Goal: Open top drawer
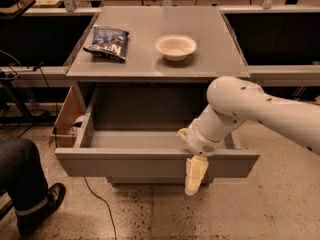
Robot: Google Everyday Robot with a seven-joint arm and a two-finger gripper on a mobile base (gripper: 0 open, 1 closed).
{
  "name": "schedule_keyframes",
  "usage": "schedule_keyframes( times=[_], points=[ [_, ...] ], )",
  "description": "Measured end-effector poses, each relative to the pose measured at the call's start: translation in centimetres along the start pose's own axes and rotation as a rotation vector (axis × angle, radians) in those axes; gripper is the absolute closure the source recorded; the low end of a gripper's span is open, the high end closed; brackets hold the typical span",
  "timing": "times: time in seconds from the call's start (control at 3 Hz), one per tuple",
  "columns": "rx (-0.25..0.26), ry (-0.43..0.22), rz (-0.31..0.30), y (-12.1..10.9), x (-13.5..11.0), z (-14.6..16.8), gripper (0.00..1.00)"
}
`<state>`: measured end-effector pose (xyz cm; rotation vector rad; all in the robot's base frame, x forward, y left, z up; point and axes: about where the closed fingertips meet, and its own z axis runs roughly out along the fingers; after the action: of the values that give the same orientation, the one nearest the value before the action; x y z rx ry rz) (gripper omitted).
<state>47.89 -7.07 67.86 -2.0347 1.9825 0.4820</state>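
Top drawer (125,164) long axis left-right, tool (195,171) at front

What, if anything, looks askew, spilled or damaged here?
Nothing stands out. The top drawer is pulled out straight, with the gripper at its front panel. The bowl sits upright and the snack bag lies flat on the cabinet top.

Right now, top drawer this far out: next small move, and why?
Probably close the gripper on the top edge of the front panel. The top drawer is out well past the cabinet top, its inside in view, and the gripper sits at its front edge, open and ready to take hold.
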Motion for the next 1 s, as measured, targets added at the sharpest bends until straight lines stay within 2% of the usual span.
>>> schedule_keyframes(
  times=[0.33,0.67,1.0],
  points=[
    [0.042,0.039,-0.001,-0.7,0.6,-1.9,0.16],
    [0.100,0.104,-0.023,-2.8,1.6,-4.2,0.47],
    [0.127,0.143,-0.042,-4.1,2.0,-5.4,0.70]
  ],
)
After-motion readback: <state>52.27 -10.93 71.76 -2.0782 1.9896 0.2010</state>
